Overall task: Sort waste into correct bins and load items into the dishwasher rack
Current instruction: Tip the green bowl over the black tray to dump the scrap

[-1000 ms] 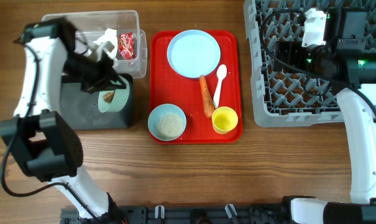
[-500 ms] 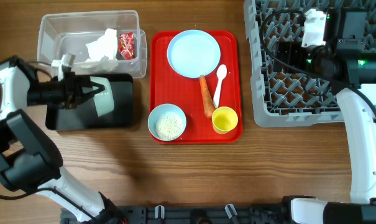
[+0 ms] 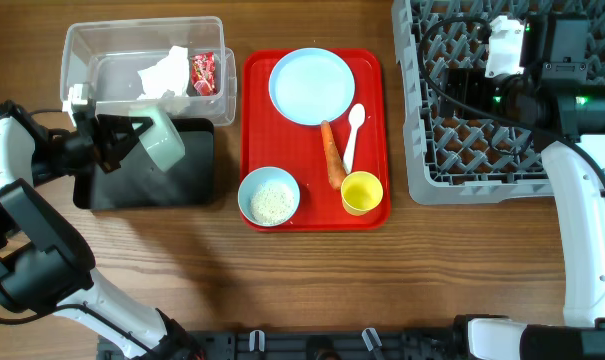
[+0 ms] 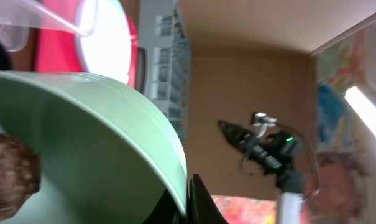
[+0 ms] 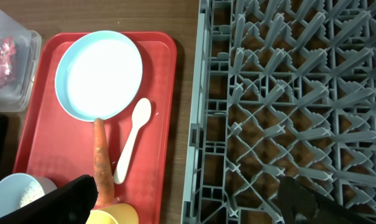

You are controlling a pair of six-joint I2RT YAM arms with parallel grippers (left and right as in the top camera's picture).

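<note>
Left gripper [image 3: 135, 135] clamps the tilted mint bowl [image 3: 165, 143] above the black tub [image 3: 182, 187]. Only its wrist view reveals the brown scrap [image 4: 10, 168] inside. Right gripper [image 5: 186, 208] gapes wide.

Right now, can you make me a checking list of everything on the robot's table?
Surface: wooden table, red tray on it.
Job's things: tissue and red wrapper in clear tub; mint bowl tilted above black tub, brown scrap inside; plate, carrot, spoon, yellow cup, blue bowl of rice on tray; no dishes seen in rack.
Clutter: nothing seen.
Grippers: left gripper shut on mint bowl; right gripper open above rack.
Cables: black cable over rack.
Surroundings: brown wall, colourful picture.
</note>
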